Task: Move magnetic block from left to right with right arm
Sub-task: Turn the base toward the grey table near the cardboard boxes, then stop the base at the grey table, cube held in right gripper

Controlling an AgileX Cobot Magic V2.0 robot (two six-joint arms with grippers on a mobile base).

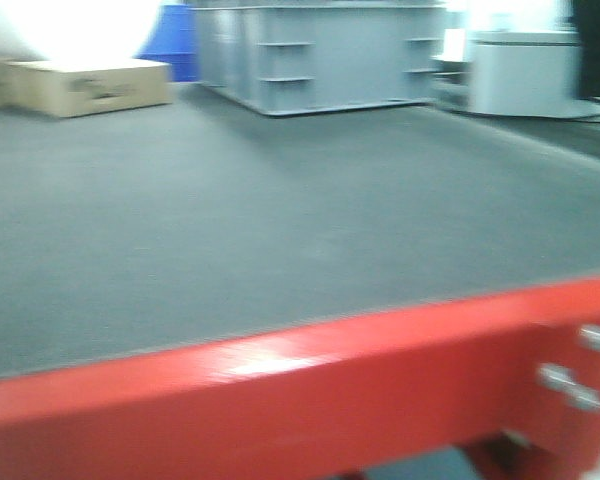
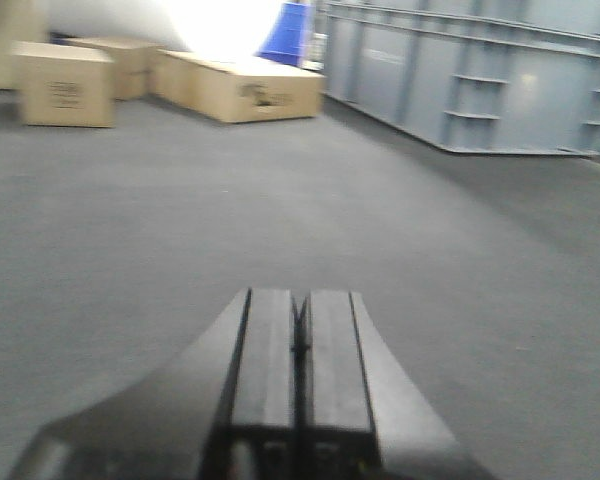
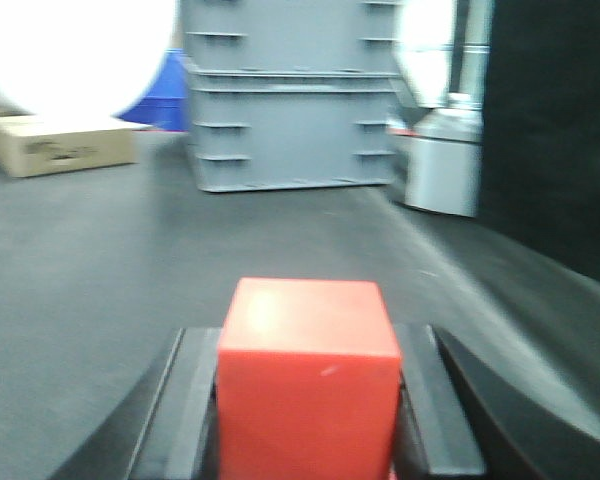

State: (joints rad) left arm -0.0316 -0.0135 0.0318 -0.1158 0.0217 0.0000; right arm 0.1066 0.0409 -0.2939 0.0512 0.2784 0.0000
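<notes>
The right gripper (image 3: 308, 420) is clamped on the magnetic block (image 3: 308, 375). Its two black fingers (image 3: 192, 405) press against the left and right faces of the bright-red cube, parted only as wide as the cube. The cube's top and near face are turned to the right wrist camera, and from this view I cannot tell whether it touches the surface below. Past the block, the dark grey mat (image 3: 110, 250) stretches away to a grey plastic crate (image 3: 290, 95). A cardboard box (image 3: 65, 145) lies to the crate's left, a blue bin (image 3: 165, 100) shows behind the box, and a pale round container (image 3: 445, 165) stands just right of the crate beside a dark panel (image 3: 555, 130). The left gripper (image 2: 300, 335) has its jaws fully together, the two black pads (image 2: 265, 350) meeting along a thin seam with nothing between them. It is well above the same grey mat. Ahead of it, several cardboard boxes (image 2: 65, 85) stand at the far left and a long grey crate runs along the right. The front view is blurred. It shows the mat, the table's red frame edge (image 1: 310, 400) with bolts at the right, and the box, crate and blue bin along the far side.
</notes>
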